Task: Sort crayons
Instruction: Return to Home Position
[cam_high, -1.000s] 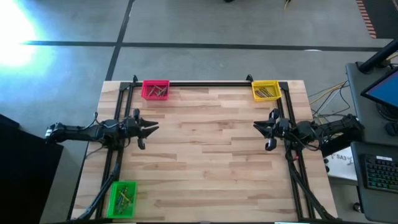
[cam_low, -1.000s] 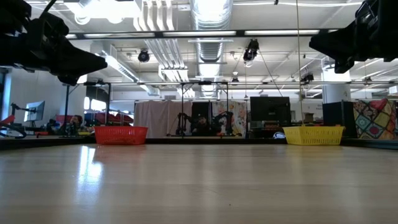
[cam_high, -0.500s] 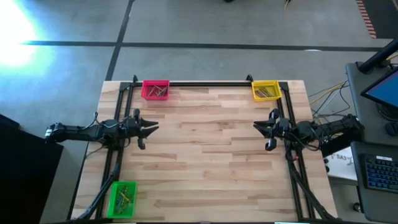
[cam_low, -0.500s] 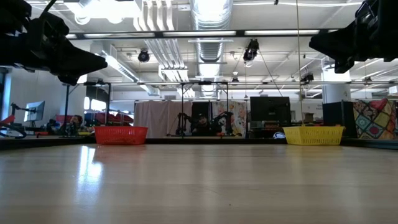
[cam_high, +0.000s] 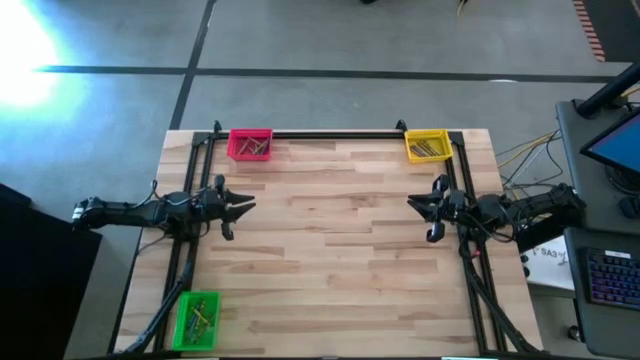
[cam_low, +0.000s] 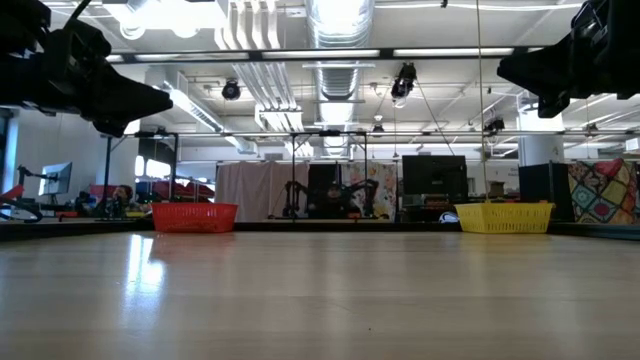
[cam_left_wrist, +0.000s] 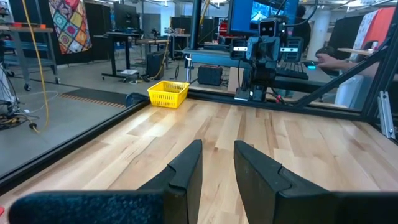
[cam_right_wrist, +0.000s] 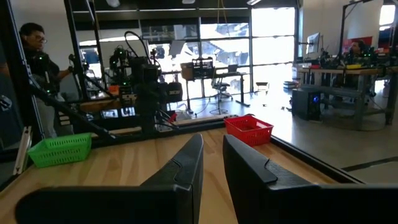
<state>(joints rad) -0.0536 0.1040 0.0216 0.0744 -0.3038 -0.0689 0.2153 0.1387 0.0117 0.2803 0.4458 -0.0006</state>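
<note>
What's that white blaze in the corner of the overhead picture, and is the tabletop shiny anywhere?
High view: strong light glares off the floor at the upper left corner, washing it out. Low view: ceiling lamps mirror as a pale streak on the table. Right wrist view: the windows are blown out white.

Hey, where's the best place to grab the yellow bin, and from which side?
Probably take the yellow bin by its near rim, pinching from above on the table-middle side: its top is open, crayons lie inside, and the black frame runs along its far edge.
</note>
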